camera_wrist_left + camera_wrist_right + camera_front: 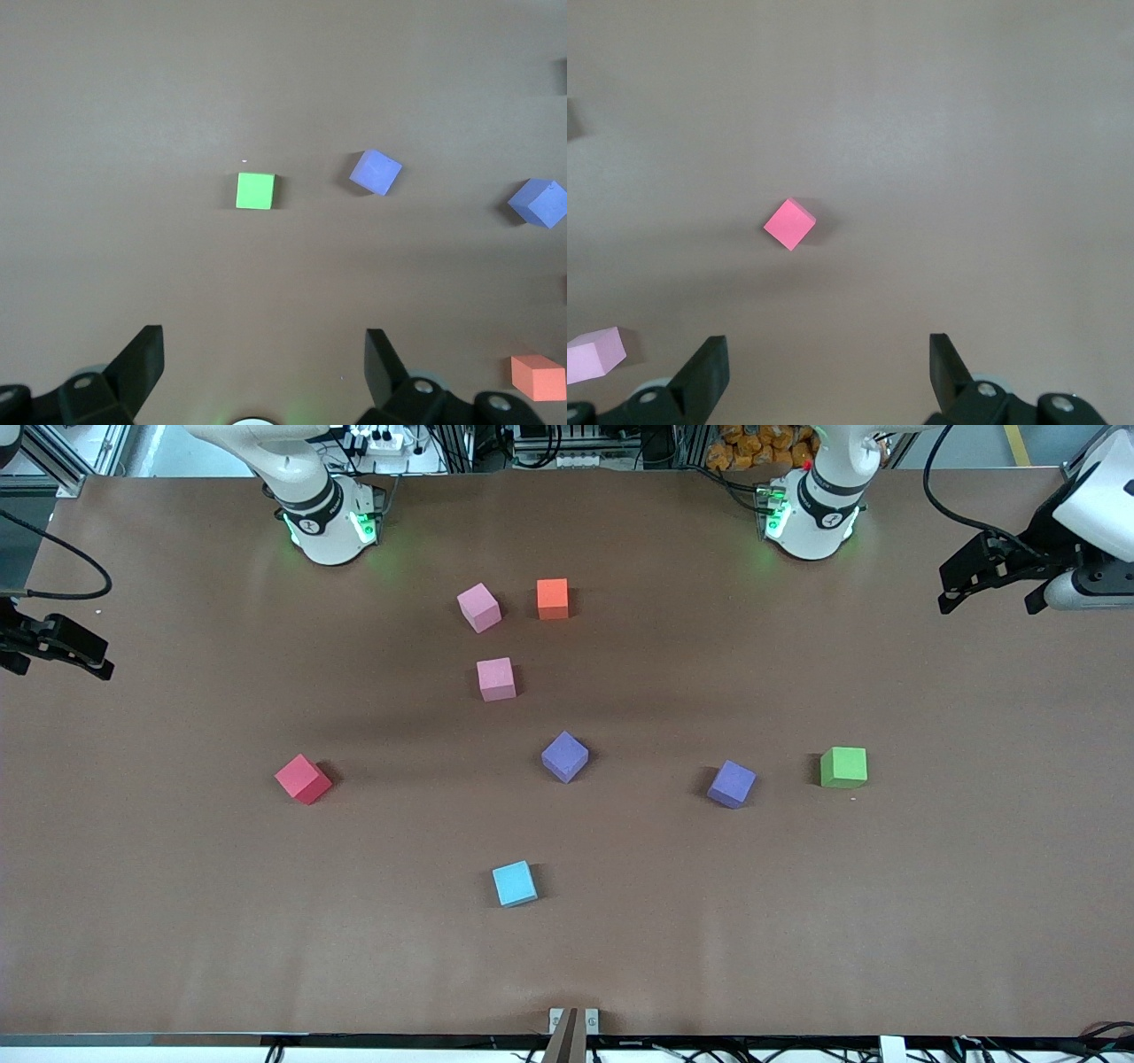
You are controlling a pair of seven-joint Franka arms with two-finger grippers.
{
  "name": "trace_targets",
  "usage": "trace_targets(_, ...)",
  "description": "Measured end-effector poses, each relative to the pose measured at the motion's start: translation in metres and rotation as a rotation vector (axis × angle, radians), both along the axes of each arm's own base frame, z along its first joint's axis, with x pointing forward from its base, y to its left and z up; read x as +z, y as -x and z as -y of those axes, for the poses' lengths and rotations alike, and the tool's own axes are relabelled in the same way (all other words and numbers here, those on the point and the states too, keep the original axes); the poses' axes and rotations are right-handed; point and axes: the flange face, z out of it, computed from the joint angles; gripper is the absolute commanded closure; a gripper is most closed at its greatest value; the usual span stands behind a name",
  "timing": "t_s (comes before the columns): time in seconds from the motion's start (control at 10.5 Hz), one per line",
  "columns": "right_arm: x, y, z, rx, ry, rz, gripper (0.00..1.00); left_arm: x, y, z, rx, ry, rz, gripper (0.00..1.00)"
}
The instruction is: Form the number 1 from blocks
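The orange cube lies nearest the robots' bases, with a light pink cube beside it. A second pink cube lies nearer the camera. One purple cube sits mid-table, and another purple cube lies toward the left arm's end. My left gripper hangs open and empty over the left arm's end; its wrist view shows the gripper, both purple cubes and the orange cube. My right gripper is open and empty over the right arm's end, with a pink cube at its view's edge.
A red cube lies toward the right arm's end. Beside the purple cube at the left arm's end sits a green cube. A light blue cube lies nearest the camera. All rest on the brown table.
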Motion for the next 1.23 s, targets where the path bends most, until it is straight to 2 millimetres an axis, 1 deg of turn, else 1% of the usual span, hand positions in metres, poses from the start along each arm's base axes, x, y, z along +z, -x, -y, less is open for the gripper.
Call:
trace_targets(0.28,0.000,0.000,0.000,0.001,-0.001,0.000,0.00,0.000,0.000,0.000,0.000,0.000,-0.002,0.00)
trace_targets(0.47,0.000,0.000,0.000,0.001,-0.001,0.001,0.00,-0.005,-0.002,0.002,-0.003,0.001,-0.011,0.00)
trace_targets(0.57,0.000,0.000,-0.001,0.001,-0.004,0.000,0.00,-0.011,-0.005,0.010,-0.018,0.012,-0.025,0.00)
trace_targets(0.66,-0.001,-0.001,-0.002,0.002,-0.010,-0.003,0.00,-0.021,-0.007,0.029,-0.048,0.047,-0.049,0.00)
trace_targets(0.76,-0.007,-0.003,-0.004,0.001,-0.030,-0.017,0.00,-0.036,-0.008,0.048,-0.079,0.074,-0.073,0.00)
trace_targets(0.85,-0.022,-0.009,-0.008,0.001,-0.062,-0.044,0.00,-0.052,-0.007,0.074,-0.102,0.080,-0.088,0.00)
trace_targets(0.95,-0.043,-0.020,-0.012,-0.011,-0.097,-0.076,0.00,-0.067,-0.001,0.108,-0.095,0.076,-0.099,0.00)
trace_targets(1.04,-0.067,-0.032,-0.017,-0.031,-0.119,-0.104,0.00,-0.079,0.012,0.149,-0.076,0.069,-0.106,0.00)
trace_targets(1.14,-0.086,-0.042,-0.026,-0.036,-0.126,-0.122,0.00,-0.093,0.032,0.195,-0.069,0.063,-0.108,0.00)
trace_targets(1.23,-0.101,-0.048,-0.042,-0.024,-0.123,-0.127,0.00,-0.110,0.055,0.237,-0.074,0.057,-0.110,0.00)
